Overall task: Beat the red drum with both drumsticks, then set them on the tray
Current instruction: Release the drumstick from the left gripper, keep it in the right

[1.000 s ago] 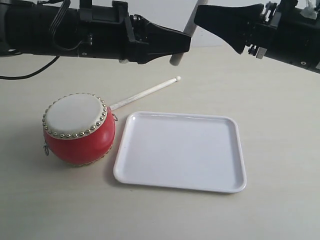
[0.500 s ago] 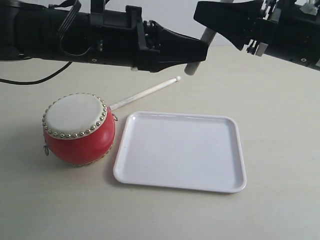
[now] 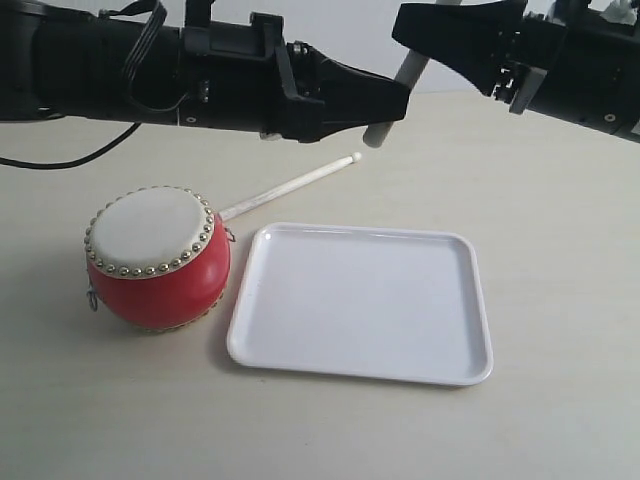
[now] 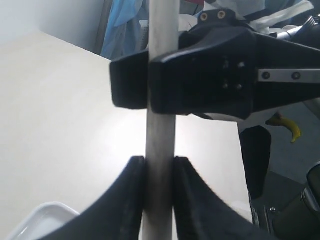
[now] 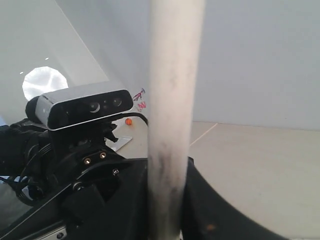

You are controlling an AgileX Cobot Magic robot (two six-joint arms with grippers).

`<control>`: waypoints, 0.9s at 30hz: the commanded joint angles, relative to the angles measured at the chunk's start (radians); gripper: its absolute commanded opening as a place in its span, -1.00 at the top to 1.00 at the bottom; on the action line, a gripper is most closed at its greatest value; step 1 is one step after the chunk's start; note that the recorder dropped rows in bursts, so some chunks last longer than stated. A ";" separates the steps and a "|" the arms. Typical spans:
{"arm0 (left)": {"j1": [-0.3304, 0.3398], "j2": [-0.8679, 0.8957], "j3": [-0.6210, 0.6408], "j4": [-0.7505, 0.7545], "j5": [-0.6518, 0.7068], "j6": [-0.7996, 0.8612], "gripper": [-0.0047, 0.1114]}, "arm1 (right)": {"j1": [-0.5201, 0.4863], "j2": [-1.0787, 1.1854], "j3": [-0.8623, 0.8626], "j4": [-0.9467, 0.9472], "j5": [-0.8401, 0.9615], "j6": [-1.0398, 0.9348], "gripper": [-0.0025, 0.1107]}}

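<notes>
Red drum (image 3: 158, 258) sits upright on the tabletop (image 3: 545, 250), left side of the exterior view, cream skin up. White tray (image 3: 362, 303) lies flat just to its right, near the drum's side, no visible contact, nothing in it. Loose drumstick (image 3: 290, 187) lies flat on the tabletop behind the drum, one end hidden by the drum body, bead tip pointing away toward the arms, outside the tray.

Held drumstick (image 3: 411, 68) is up in the air above the far tabletop, steeply tilted, close to upright, and both arms are on it. Left gripper (image 3: 393, 100) reaches in from the left and has it near the lower end; its fingers (image 4: 125, 200) are closed against the shaft on both sides. Right gripper (image 3: 405, 38) comes in from the right and takes the same stick higher up; its fingers (image 5: 210, 210) are pressed to the shaft too (left wrist view shows them clamped just above the left pair). Stick's bottom end pokes out below the left fingers, clear of the tabletop.
</notes>
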 commanded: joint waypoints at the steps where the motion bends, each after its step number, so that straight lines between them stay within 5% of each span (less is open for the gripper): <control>1: -0.005 0.011 0.005 -0.012 0.019 -0.022 0.92 | -0.001 -0.008 -0.006 0.033 0.018 -0.007 0.75; 18: -0.055 0.011 -0.014 -0.012 -0.049 -0.120 0.92 | -0.001 -0.008 -0.006 0.052 0.018 -0.001 0.76; 21: -0.071 0.011 -0.014 -0.012 -0.144 -0.121 0.92 | -0.001 -0.008 -0.006 0.044 0.018 -0.001 0.96; 27: -0.071 0.011 -0.014 -0.012 -0.144 -0.123 0.90 | -0.001 -0.008 -0.006 0.024 0.018 -0.001 0.96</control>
